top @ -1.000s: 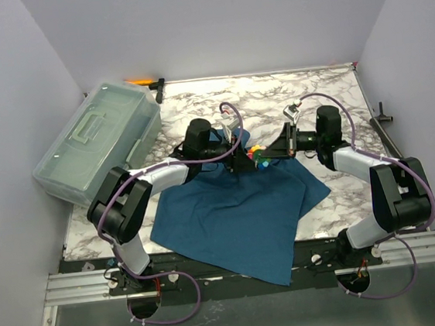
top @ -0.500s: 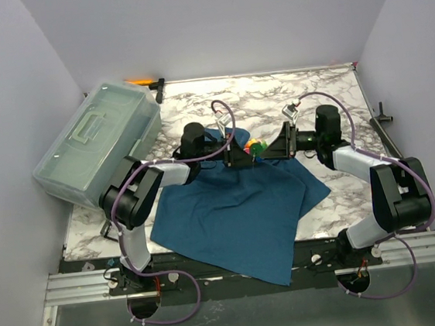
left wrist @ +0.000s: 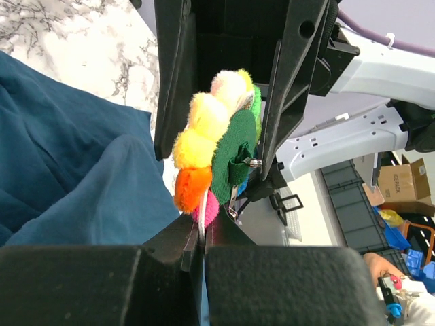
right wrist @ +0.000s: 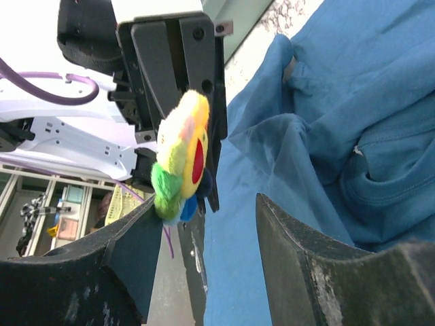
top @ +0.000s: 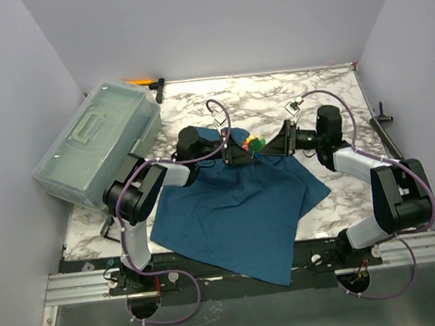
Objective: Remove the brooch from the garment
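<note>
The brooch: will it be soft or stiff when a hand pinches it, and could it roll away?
Probably soft: the brooch looks like fuzzy pompoms on green felt, so it should squash a little. Likely very light, since the left hand holds it up by its lower edge alone. If dropped, it would hardly roll far, being rather flat and fuzzy.

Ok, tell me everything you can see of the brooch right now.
The brooch is a small flower of fuzzy pompoms, yellow, orange, pink, cream and red, on green felt backing with a small metal clasp. It stands on edge, pinched at one edge by the shut left fingers. The open right fingers flank it; contact there is unclear. It looks clear of the blue shirt lying beside it.
</note>
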